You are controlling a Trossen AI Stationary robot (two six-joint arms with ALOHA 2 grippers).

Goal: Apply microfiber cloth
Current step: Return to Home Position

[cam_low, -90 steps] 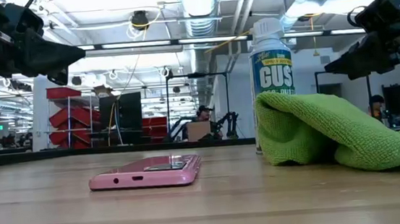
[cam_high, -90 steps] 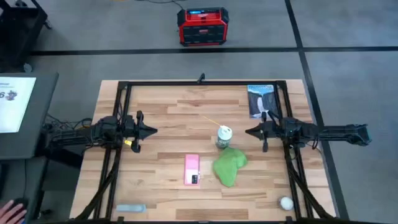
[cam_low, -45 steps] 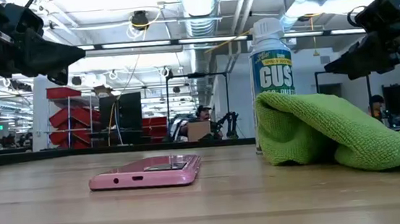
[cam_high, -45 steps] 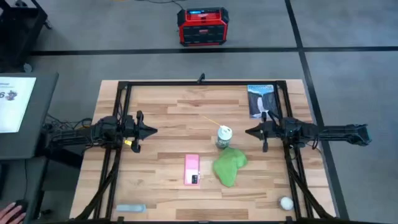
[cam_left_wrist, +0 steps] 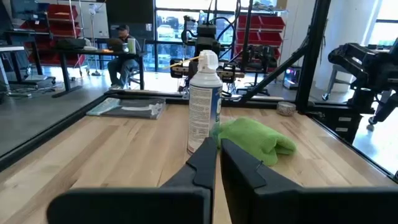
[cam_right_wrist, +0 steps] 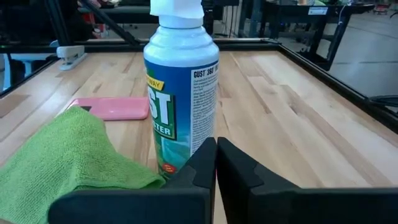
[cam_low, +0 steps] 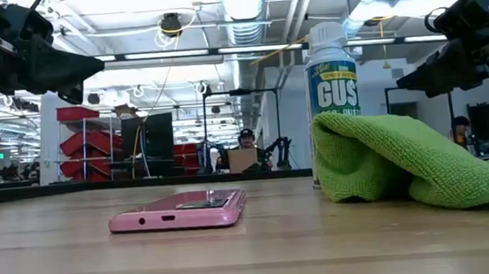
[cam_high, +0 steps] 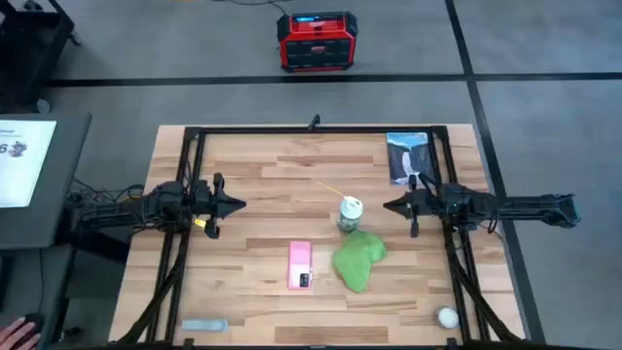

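1. One microfiber cloth (cam_high: 358, 258) lay crumpled right of the table's (cam_high: 262, 165) centre, against one spray can (cam_high: 350, 214).
2. One pink phone (cam_high: 299, 264) lay flat just beside it.
3. The left gripper (cam_high: 238, 205) and the right gripper (cam_high: 388, 206) hovered nearer opposite side edges, fingers pressed together, both empty.

The left arm (cam_high: 146, 209) and the right arm (cam_high: 505, 207) are built as slender jointed segments, finished in black throughout. The left gripper (cam_left_wrist: 214, 142) and the right gripper (cam_right_wrist: 216, 142) are each formed of two dark, angular, wedge-shaped fingers (cam_left_wrist: 202, 163). A small yellow tag (cam_high: 199, 223) is carried near the left wrist.
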